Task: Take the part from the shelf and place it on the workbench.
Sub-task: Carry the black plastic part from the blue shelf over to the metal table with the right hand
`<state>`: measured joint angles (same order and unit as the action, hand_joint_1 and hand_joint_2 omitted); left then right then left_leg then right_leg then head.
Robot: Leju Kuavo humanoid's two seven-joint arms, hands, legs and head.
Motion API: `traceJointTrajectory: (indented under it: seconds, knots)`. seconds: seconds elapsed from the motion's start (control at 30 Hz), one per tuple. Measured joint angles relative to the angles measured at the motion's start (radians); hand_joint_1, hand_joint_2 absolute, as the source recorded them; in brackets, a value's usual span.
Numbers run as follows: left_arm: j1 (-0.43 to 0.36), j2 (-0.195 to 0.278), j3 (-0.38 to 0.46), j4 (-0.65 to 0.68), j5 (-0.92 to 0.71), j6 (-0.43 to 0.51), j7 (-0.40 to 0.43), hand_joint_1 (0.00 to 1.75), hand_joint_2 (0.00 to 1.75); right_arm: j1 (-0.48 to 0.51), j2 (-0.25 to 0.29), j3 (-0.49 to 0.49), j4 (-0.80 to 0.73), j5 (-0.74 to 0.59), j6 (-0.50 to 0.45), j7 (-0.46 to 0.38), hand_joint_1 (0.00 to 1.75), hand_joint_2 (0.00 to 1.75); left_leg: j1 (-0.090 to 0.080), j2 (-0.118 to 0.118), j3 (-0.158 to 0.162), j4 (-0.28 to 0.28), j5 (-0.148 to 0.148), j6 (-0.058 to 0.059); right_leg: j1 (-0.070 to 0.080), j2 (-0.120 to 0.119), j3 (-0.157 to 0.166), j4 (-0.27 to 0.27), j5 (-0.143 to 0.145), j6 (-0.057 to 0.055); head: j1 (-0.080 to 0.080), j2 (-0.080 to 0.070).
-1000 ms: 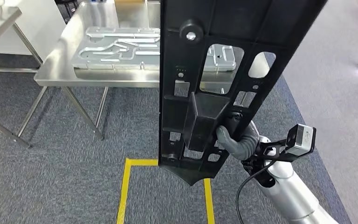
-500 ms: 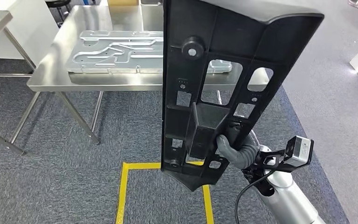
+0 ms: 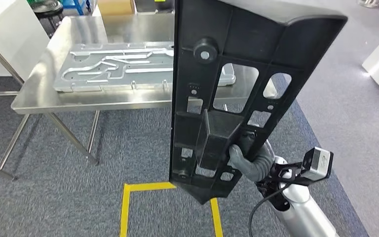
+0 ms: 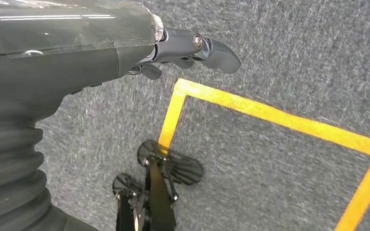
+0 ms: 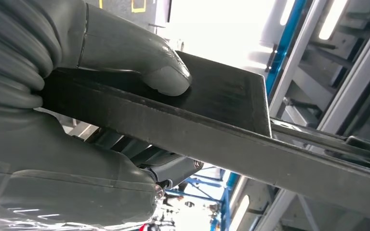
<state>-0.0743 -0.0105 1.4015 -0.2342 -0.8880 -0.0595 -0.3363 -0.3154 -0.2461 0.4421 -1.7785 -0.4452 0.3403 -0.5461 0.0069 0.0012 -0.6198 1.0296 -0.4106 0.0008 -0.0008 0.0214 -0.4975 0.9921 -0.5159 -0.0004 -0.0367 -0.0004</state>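
A steel worktop (image 3: 39, 96) is standing at the upper left of the head view, on grey carpet (image 3: 54, 173). A flat metal plate (image 3: 113, 66) with routed channels is lying on it, and a cardboard box (image 3: 116, 6) is sitting at its far edge. Yellow tape (image 3: 143, 186) is marking a square on the carpet nearer the robot.

The left hand (image 4: 192, 48) is hanging over the carpet in the left wrist view, above a corner of the tape (image 4: 270, 113). Its fingers (image 4: 219, 53) are lying close together and curled in slightly, holding nothing.

The part (image 3: 237, 89), a long black plastic panel with ribs and cut-outs, is standing nearly upright in the middle of the head view, in the air in front of the worktop and hiding its right end. It is touching neither worktop nor carpet.

The right hand (image 3: 244, 155) is gripping the part low down, beside a boxy block on its face. In the right wrist view the thumb (image 5: 139, 55) is pressing on one side of a black flange (image 5: 212, 96), with the fingers (image 5: 168, 168) clamped on the other side. The silver right arm (image 3: 301, 210) is coming up from the lower right.
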Motion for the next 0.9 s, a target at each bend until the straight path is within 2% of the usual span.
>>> traceJointTrajectory:
  seconds: [0.07,0.13,0.17,0.2,0.27,0.3,0.33,0.37,0.43,0.47,0.5,0.53,0.6,0.63,0.67,0.7,0.77,0.8,0.83,0.87,0.9]
  knots:
    - [-0.001,0.001,0.0,0.0,0.0,0.0,-0.001,0.0,1.75,-0.001,0.0,-0.006,0.0,-0.002,0.0,0.001,1.75,1.75,-0.001,-0.002,0.008,-0.01,-0.014,0.01,0.0,0.002,0.004,0.003,-0.001,0.011,0.0,0.0]
    - [-0.001,0.001,0.0,0.0,-0.001,-0.001,-0.002,0.0,1.75,0.0,-0.001,-0.012,0.0,-0.003,0.0,-0.003,1.75,1.75,0.002,-0.002,0.026,-0.02,-0.022,0.022,-0.002,-0.002,-0.01,0.041,-0.001,0.02,0.0,0.0]
    - [-0.002,0.001,0.0,0.0,-0.001,-0.001,-0.002,0.0,1.75,0.0,-0.002,-0.015,0.0,-0.003,-0.001,-0.008,1.75,1.75,0.004,-0.002,0.036,-0.024,-0.027,0.026,-0.003,-0.006,-0.034,0.085,-0.007,0.026,0.0,0.0]
    - [-0.002,0.001,0.0,0.0,-0.001,-0.001,-0.002,0.0,1.75,0.001,-0.003,-0.017,0.0,-0.002,-0.001,-0.014,1.75,1.75,0.004,-0.002,0.046,-0.027,-0.033,0.03,-0.005,-0.009,-0.072,0.143,-0.02,0.031,0.0,0.0]
    - [-0.003,0.001,0.0,0.0,-0.002,-0.002,-0.002,0.0,1.75,0.01,-0.004,-0.02,0.0,0.005,-0.001,-0.024,1.75,1.75,0.004,-0.002,0.063,-0.027,-0.049,0.032,-0.008,-0.012,-0.164,0.259,-0.062,0.041,0.0,0.0]
    - [-0.002,0.0,0.0,0.0,-0.003,-0.002,-0.002,0.0,1.75,0.018,-0.004,-0.02,0.0,0.011,0.0,-0.029,1.75,1.75,0.004,-0.002,0.075,-0.027,-0.058,0.032,-0.009,-0.012,-0.198,0.287,-0.075,0.043,0.0,0.0]
    - [-0.001,0.0,0.0,0.0,-0.003,-0.002,-0.002,0.0,1.75,0.028,-0.004,-0.021,0.0,0.019,0.0,-0.034,1.75,1.75,0.004,-0.002,0.088,-0.027,-0.069,0.031,-0.011,-0.014,-0.217,0.284,-0.071,0.044,0.0,0.0]
    - [-0.001,0.0,0.0,0.0,-0.004,-0.002,-0.002,0.0,1.75,0.037,-0.005,-0.022,0.0,0.027,0.0,-0.039,1.75,1.75,0.005,-0.003,0.104,-0.027,-0.081,0.029,-0.012,-0.015,-0.219,0.248,-0.047,0.043,0.0,0.0]
    - [-0.001,-0.001,0.0,0.0,-0.005,-0.003,-0.003,0.0,1.75,0.05,-0.005,-0.028,-0.001,0.038,0.001,-0.045,1.75,1.75,0.004,-0.002,0.136,-0.026,-0.107,0.022,-0.011,-0.023,-0.195,0.121,0.057,0.035,0.0,0.0]
    - [-0.002,-0.001,0.0,0.0,-0.005,-0.003,-0.003,0.0,1.75,0.053,-0.005,-0.031,-0.002,0.04,0.001,-0.047,1.75,1.75,0.003,-0.002,0.147,-0.027,-0.118,0.017,-0.009,-0.027,-0.183,0.072,0.097,0.027,0.0,0.0]
    - [-0.003,-0.001,0.0,0.0,-0.007,-0.003,-0.004,0.0,1.75,0.057,-0.005,-0.033,-0.004,0.042,0.001,-0.048,1.75,1.75,0.001,-0.001,0.156,-0.031,-0.129,0.011,-0.005,-0.029,-0.176,0.041,0.124,0.019,0.001,0.0]
    - [-0.004,-0.001,0.0,0.0,-0.008,-0.003,-0.004,0.0,1.75,0.06,-0.005,-0.035,-0.005,0.043,0.001,-0.049,1.75,1.75,0.0,-0.001,0.164,-0.03,-0.132,0.004,-0.003,-0.029,-0.171,0.03,0.13,0.011,0.001,0.0]
    - [-0.006,0.0,0.0,0.0,-0.01,-0.003,-0.004,0.0,1.75,0.063,-0.005,-0.036,-0.01,0.045,0.001,-0.049,1.75,1.75,0.001,0.001,0.173,-0.016,-0.127,-0.009,-0.003,-0.022,-0.15,0.023,0.119,-0.004,0.0,0.0]
    - [-0.007,-0.001,0.0,0.0,-0.01,-0.003,-0.005,0.0,1.75,0.064,-0.004,-0.037,-0.012,0.045,0.001,-0.05,1.75,1.75,0.002,0.001,0.164,0.017,-0.121,-0.014,-0.004,-0.02,-0.136,0.018,0.112,-0.012,0.0,0.0]
    - [-0.008,0.0,0.0,0.0,-0.01,-0.003,-0.005,0.0,1.75,0.064,-0.004,-0.037,-0.014,0.045,0.001,-0.05,1.75,1.75,0.003,0.001,0.141,0.063,-0.124,-0.017,-0.004,-0.018,-0.122,0.015,0.104,-0.018,0.0,0.0]
    - [-0.01,0.0,0.0,0.0,-0.01,-0.003,-0.005,0.0,1.75,0.065,-0.004,-0.038,-0.016,0.045,0.001,-0.05,1.75,1.75,0.005,0.0,0.104,0.122,-0.138,-0.019,-0.003,-0.017,-0.111,0.013,0.095,-0.024,0.0,0.0]
    - [-0.009,-0.001,0.0,0.0,-0.01,-0.003,-0.005,0.0,1.75,0.068,-0.004,-0.038,-0.016,0.044,0.002,-0.05,1.75,1.75,0.005,0.0,0.019,0.231,-0.197,-0.025,0.0,-0.014,-0.09,0.013,0.073,-0.029,0.0,0.0]
    - [-0.007,-0.001,0.0,0.0,-0.01,-0.003,-0.005,0.0,1.75,0.07,-0.004,-0.038,-0.016,0.045,0.002,-0.05,1.75,1.75,0.005,0.0,-0.014,0.257,-0.226,-0.026,0.001,-0.012,-0.077,0.013,0.062,-0.03,0.0,0.0]
    - [-0.005,-0.001,0.0,0.0,-0.01,-0.003,-0.005,0.0,1.75,0.072,-0.004,-0.038,-0.016,0.045,0.002,-0.05,1.75,1.75,0.005,0.0,-0.035,0.254,-0.239,-0.025,0.003,-0.01,-0.061,0.013,0.049,-0.03,0.0,0.0]
    - [-0.003,-0.001,0.0,0.0,-0.01,-0.003,-0.005,0.0,1.75,0.073,-0.004,-0.038,-0.016,0.045,0.002,-0.05,1.75,1.75,0.005,0.0,-0.042,0.223,-0.228,-0.022,0.005,-0.008,-0.042,0.014,0.035,-0.03,0.0,0.0]
    - [-0.002,0.0,0.0,0.0,-0.01,-0.003,-0.005,0.0,1.75,0.074,-0.004,-0.038,-0.016,0.045,0.002,-0.05,1.75,1.75,0.004,0.0,-0.039,0.168,-0.189,-0.017,0.007,-0.007,-0.023,0.013,0.021,-0.029,0.0,0.0]
